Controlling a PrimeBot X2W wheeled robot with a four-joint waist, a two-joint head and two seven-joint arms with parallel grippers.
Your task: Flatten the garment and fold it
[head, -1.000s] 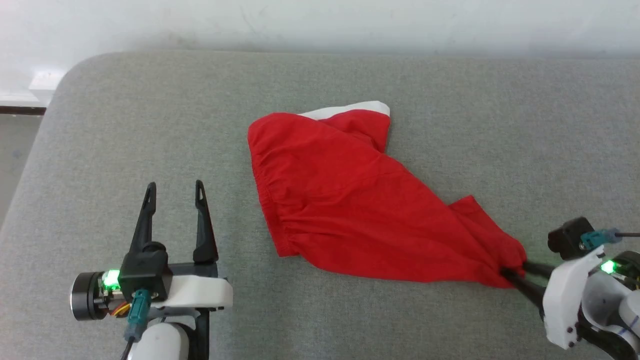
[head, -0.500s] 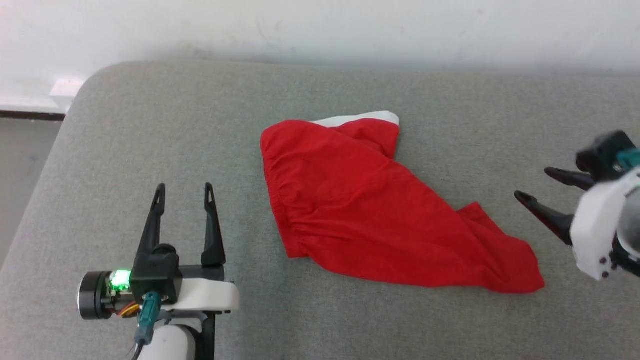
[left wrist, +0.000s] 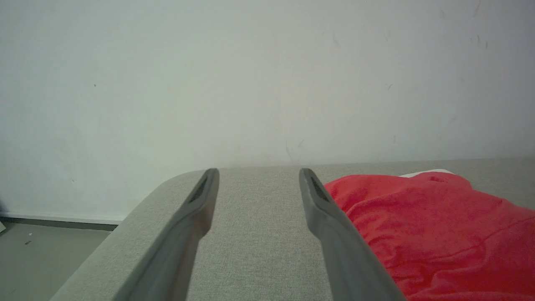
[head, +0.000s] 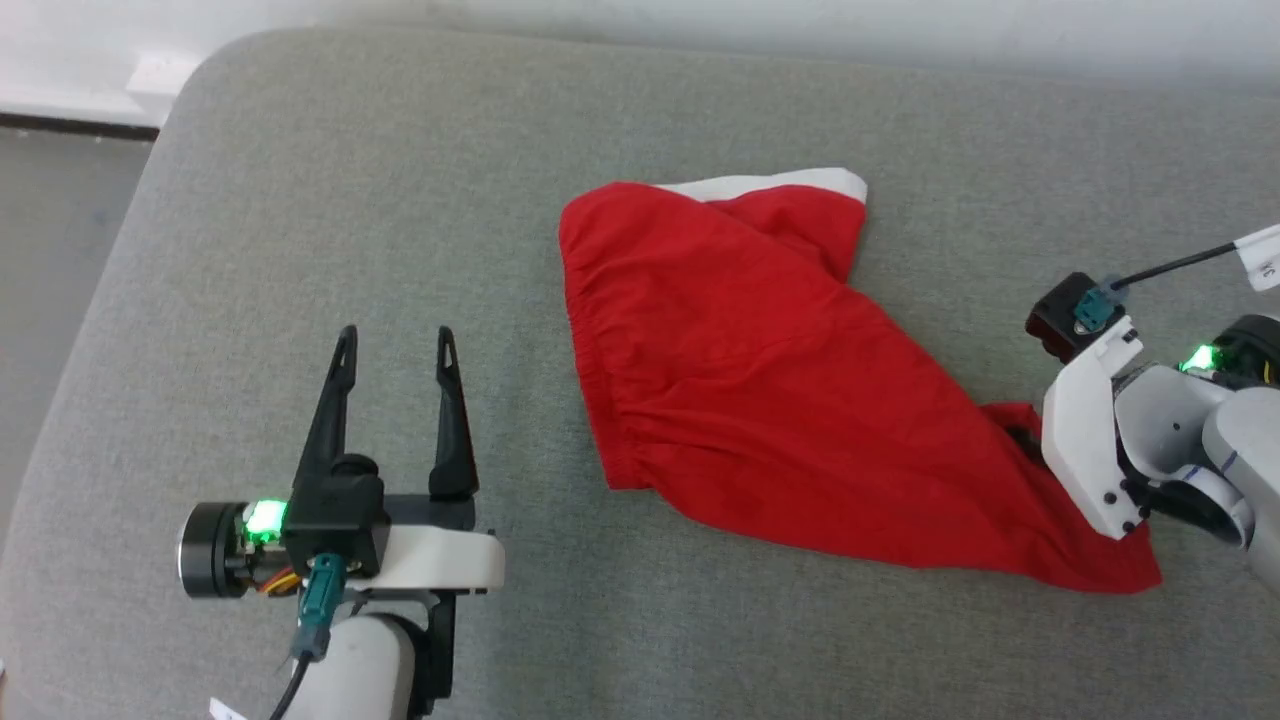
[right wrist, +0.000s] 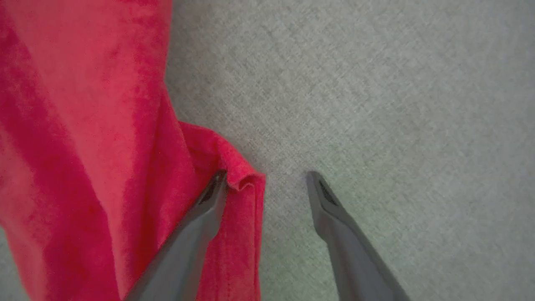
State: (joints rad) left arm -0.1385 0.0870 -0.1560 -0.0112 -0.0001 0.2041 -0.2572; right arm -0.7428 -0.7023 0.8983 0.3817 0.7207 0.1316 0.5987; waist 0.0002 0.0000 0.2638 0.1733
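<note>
The right gripper (right wrist: 267, 177) has its two dark fingers wide apart, and nothing is held between them. One finger (right wrist: 196, 234) lies over a small folded-up corner of the red shorts (right wrist: 83, 125). Its tip is right at the fold, but I cannot tell if it presses on the cloth. The other finger (right wrist: 347, 238) is just beside the shorts, over the bare grey top of the padded table (right wrist: 397, 104). In the head view the white wrist (head: 1085, 440) of this arm covers those fingers. It sits over the thin end of the shorts, the end nearest the robot's right side. The shorts lie on the table, a bit wrinkly. They are wide at the far end and get thin toward that near right corner. A white band (head: 770, 185) runs along the far edge of the shorts. The left gripper (head: 396, 340) is to the left of the shorts, near them but not touching. Its two fingers are apart too, with nothing between them, and they point away from the robot. Past the far side of the shorts stands a plain white wall (left wrist: 250, 83). Far to the left of the shorts, beyond the table's round corner, is the grey floor (head: 50, 250).
</note>
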